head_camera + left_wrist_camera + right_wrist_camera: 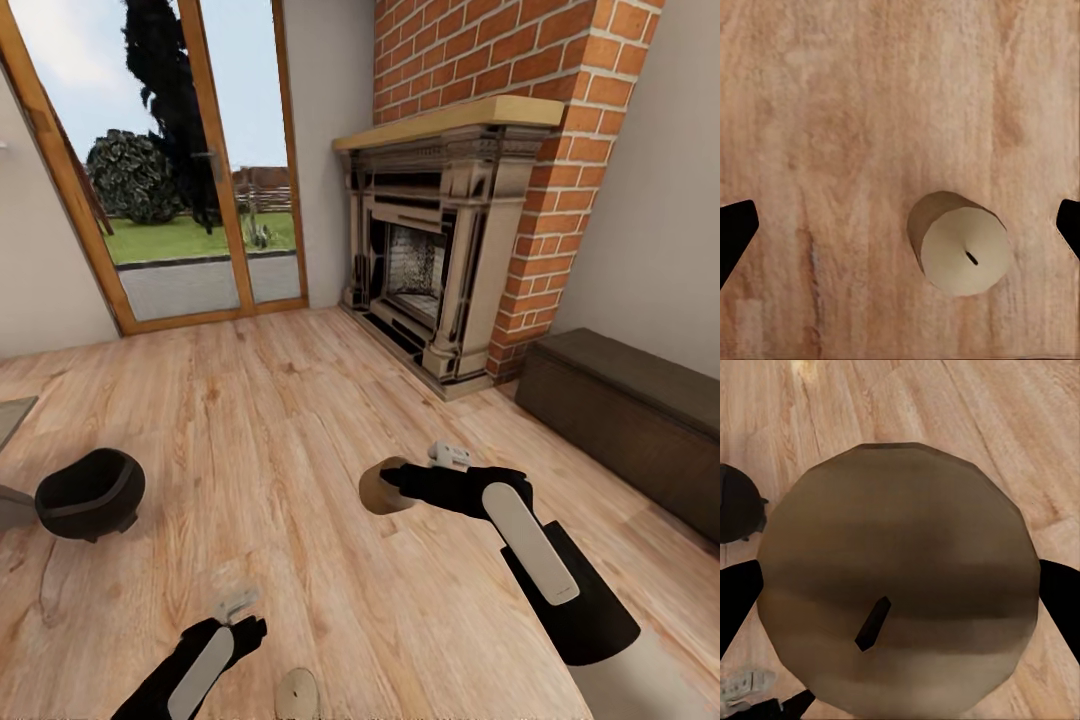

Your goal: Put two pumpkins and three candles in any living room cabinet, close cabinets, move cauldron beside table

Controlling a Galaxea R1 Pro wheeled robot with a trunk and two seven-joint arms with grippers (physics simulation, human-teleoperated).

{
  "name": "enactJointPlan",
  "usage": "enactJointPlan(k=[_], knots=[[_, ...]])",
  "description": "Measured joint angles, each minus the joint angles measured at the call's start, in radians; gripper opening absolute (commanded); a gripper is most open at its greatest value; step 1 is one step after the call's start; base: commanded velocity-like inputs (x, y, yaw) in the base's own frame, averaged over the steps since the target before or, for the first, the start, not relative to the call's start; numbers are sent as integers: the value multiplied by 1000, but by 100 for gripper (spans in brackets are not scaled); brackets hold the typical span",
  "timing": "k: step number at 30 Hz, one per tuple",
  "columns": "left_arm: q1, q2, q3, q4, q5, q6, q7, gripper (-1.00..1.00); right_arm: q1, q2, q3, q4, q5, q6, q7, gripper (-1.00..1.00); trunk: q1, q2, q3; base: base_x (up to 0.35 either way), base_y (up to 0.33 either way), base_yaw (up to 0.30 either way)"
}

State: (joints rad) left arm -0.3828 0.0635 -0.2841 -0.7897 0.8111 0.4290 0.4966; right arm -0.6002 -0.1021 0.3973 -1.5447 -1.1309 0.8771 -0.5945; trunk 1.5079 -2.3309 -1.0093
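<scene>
1. My right gripper has its jaws clamped on a short stubby beige-tan wax candle, carried over the light wood-plank floor. In the right wrist view that candle's wick end fills the gap between the dark fingertips, so the grip looks square.
2. My left gripper hangs low near the floor's near edge with jaws wide and nothing in them. The left wrist view has a second stubby beige wax candle standing upright on the floor between the spread fingertips, nearer one side than the other.
3. Same candle in the head view, just beside the left gripper.
4. Step in hand, my read: pick up the floor candle with the left. I'd centre the gripper over it first, drop straight down, then close gently so the off-centre finger doesn't tip it.
5. Long low dark-brown wooden cabinet stands at the wall beside the red-brick fireplace; lid looks shut from here, so it must open before either candle goes in.
6. Round black cauldron sits on the floor, well apart from the grippers, close to a grey counter corner. Leave it for later.
7. Keep the right grip steady while the left works.
</scene>
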Motion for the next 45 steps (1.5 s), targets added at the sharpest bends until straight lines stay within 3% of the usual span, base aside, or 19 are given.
enactJointPlan(k=[5,15,24,30,34,45], knots=[[0,-16,-28,10,-18,-38,-41,100,0,0,1,0,3,1,10,-100,19,-35,-16,0,0,0],[0,-38,-39,50,-40,-80,-47,100,0,1,2,0,3,1,11,-100,58,-105,-47,0,0,0],[0,-78,-148,69,-42,-114,-46,100,0,2,2,1,4,1,11,-100,92,-168,-75,0,0,0],[0,-85,-168,69,-53,-122,-46,100,0,4,-1,7,5,-2,11,-100,95,-170,-98,0,0,0],[0,-86,-168,69,-77,-133,-46,100,0,2,-3,4,4,-4,11,-100,95,-170,-98,0,0,0],[0,-84,-169,69,-83,-134,-46,100,0,6,-4,6,5,-4,11,-100,95,-170,-98,0,-10,0]])
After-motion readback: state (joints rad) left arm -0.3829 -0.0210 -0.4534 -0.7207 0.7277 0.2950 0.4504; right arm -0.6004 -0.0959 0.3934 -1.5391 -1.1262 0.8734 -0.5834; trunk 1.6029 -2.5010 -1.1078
